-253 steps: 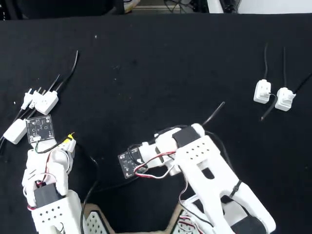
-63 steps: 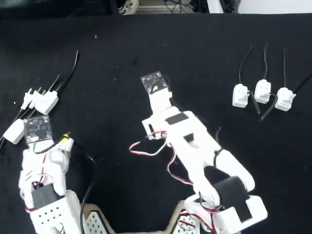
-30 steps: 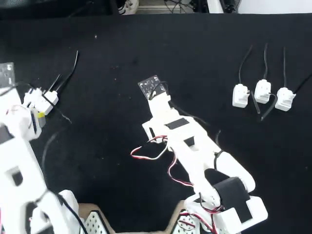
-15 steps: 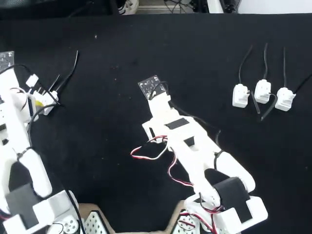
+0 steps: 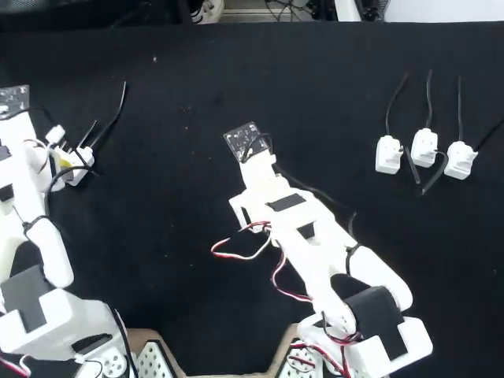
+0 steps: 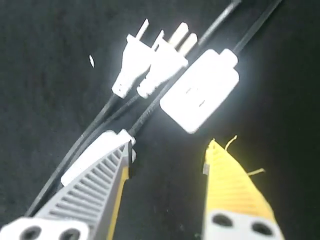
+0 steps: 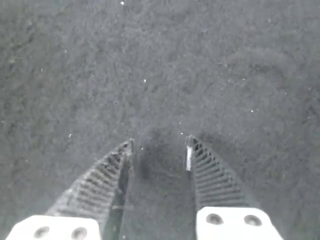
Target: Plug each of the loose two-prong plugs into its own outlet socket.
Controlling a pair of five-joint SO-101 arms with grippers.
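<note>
Two loose white two-prong plugs point(image 6: 132, 67) point(image 6: 165, 65) lie side by side on black cords at the table's far left. A white outlet socket point(image 6: 200, 95) rests beside them, and a second white block point(image 6: 95, 155) lies partly under one finger. My left gripper point(image 6: 167, 150) hangs open just over this cluster point(image 5: 75, 161), holding nothing. My right gripper point(image 7: 160, 147) is open over bare black cloth near the table's middle point(image 5: 248, 142). Three white sockets point(image 5: 388, 154) point(image 5: 424, 147) point(image 5: 459, 160) with black cords stand in a row at the right.
A black cloth point(image 5: 197, 87) covers the whole table. Black cords point(image 5: 114, 114) run back from the left cluster. The right arm's body point(image 5: 315, 236) stretches from the front edge toward the middle.
The left arm has swung out from the front of the table to the far-left plug cluster and settled over it. A third socket now stands in the right-hand row. The right arm has stayed still lately.
</note>
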